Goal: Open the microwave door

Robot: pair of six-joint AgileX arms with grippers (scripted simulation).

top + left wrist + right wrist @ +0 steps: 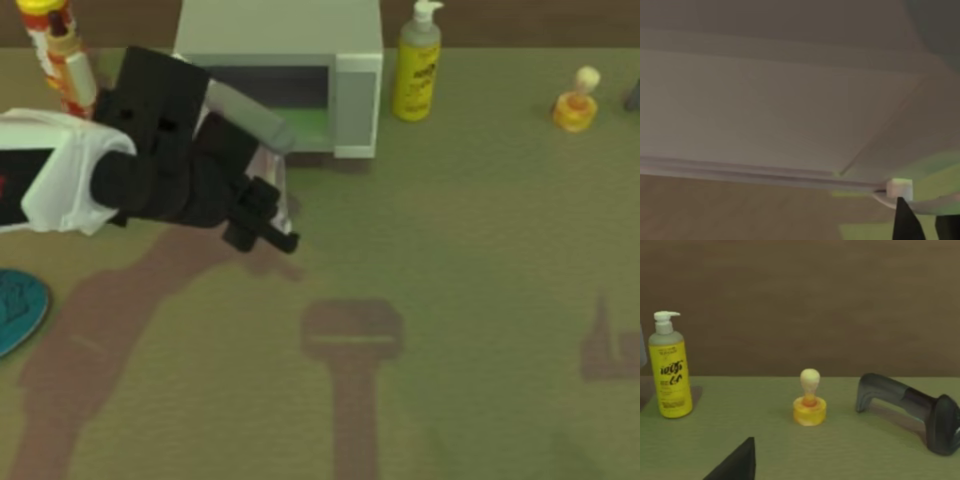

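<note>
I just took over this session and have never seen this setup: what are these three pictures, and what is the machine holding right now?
They show one moment from three cameras on a simulated pair of AgileX arms at a table.

The top view looks down at a slant. The microwave stands at the far edge, and its microwave door is swung partly open, showing the green floor inside. The left gripper is at the door's free edge, seemingly pulling it; whether its fingers are closed there cannot be seen.

The left wrist view sits right against the door, so the pale panel fills it.

The right wrist view looks across the table at a yellow pump bottle, a small yellow knob-topped object and a dark handheld scanner. The right arm is outside the top view, apparently parked.
</note>
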